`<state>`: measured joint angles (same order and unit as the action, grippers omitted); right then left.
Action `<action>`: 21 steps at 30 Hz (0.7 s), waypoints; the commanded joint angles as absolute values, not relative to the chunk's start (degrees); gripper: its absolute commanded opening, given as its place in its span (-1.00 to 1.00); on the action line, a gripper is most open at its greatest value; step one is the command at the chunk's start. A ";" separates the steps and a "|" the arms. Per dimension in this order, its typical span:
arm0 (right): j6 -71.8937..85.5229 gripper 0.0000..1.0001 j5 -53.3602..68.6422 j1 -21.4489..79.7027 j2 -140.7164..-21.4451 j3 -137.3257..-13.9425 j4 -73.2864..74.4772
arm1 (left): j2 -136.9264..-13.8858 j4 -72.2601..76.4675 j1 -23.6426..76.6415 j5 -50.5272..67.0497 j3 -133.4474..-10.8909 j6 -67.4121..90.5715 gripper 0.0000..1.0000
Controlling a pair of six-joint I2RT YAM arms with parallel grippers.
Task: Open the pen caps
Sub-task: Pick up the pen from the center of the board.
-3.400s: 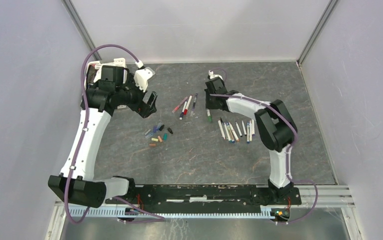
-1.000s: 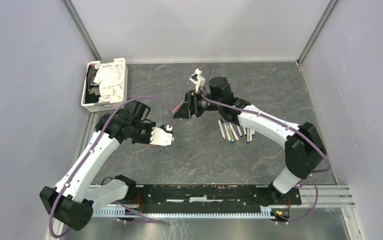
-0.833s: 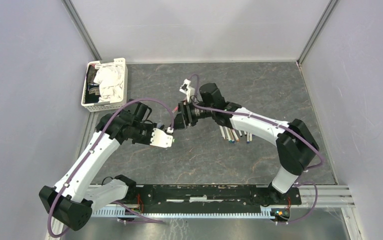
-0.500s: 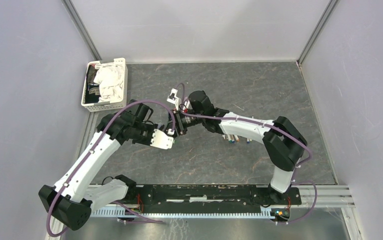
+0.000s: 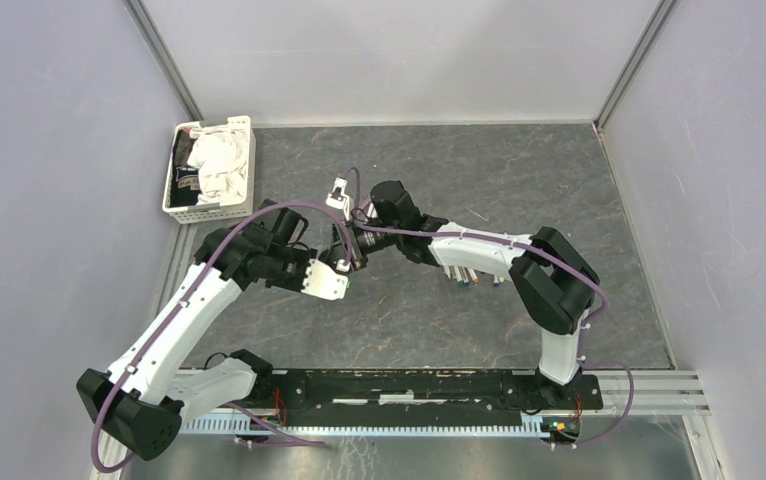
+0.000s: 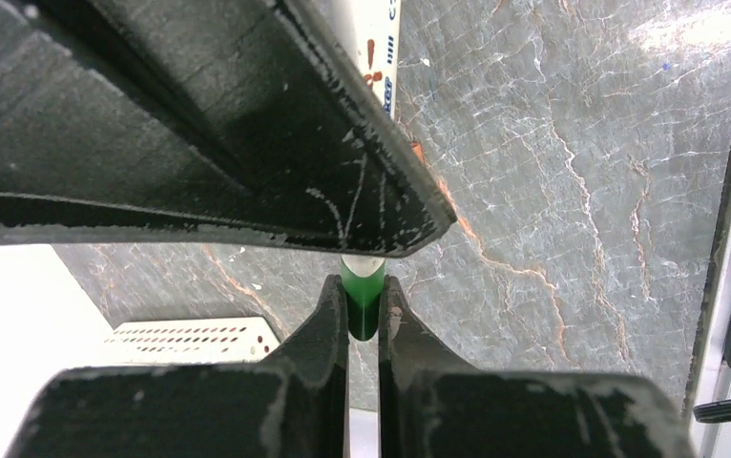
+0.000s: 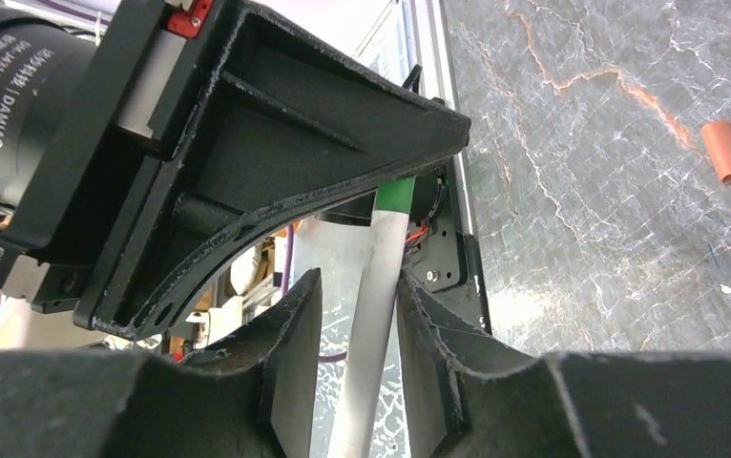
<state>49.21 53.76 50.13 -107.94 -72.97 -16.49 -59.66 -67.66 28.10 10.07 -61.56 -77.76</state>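
Observation:
A white-barrelled pen (image 6: 373,48) hangs in the air between my two grippers over the table's middle left. Its green pen cap (image 6: 363,301) is pinched in my left gripper (image 6: 363,286), which is shut on it. My right gripper (image 7: 360,286) straddles the white barrel (image 7: 373,296): one finger touches it, and a gap shows on the other side. The green cap (image 7: 397,196) runs on behind my left gripper's black finger (image 7: 276,124). In the top view the left gripper (image 5: 342,268) and the right gripper (image 5: 351,252) meet tip to tip.
A loose reddish-brown cap (image 7: 727,151) lies on the grey stone table. Several white pens (image 5: 474,278) lie in a row under my right forearm. A white basket (image 5: 209,124) of cloths stands at the back left. Grey walls close in the table.
My right arm has swung left to the left gripper, and its jaws have opened and are now closing around the pen's barrel. The left gripper has shut on the green cap and is now almost still.

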 commanded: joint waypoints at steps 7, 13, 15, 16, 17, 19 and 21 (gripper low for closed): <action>43.44 -0.79 56.39 50.65 -107.09 -75.74 -13.31 | -60.19 -68.60 28.37 11.31 -64.55 -78.73 -0.91; 35.85 -1.00 59.44 49.30 -104.58 -75.21 -11.96 | -62.83 -75.01 28.30 21.18 -70.59 -72.62 0.16; 33.36 -1.00 60.81 48.66 -103.03 -73.24 -12.22 | -63.22 -76.77 28.28 24.23 -70.92 -72.18 0.22; 32.16 -1.00 61.12 48.31 -102.26 -72.22 -11.97 | -63.30 -77.03 28.29 25.41 -70.81 -71.94 0.23; 31.79 -1.00 61.39 48.08 -101.78 -71.43 -12.02 | -63.40 -77.07 28.30 26.19 -70.69 -71.67 0.23; 32.04 -1.00 61.64 47.49 -100.63 -69.25 -13.44 | -63.92 -77.51 28.29 26.94 -70.50 -71.59 0.22; 33.35 -1.00 61.59 47.18 -99.95 -67.53 -15.94 | -64.58 -78.12 28.30 27.19 -70.57 -71.54 0.17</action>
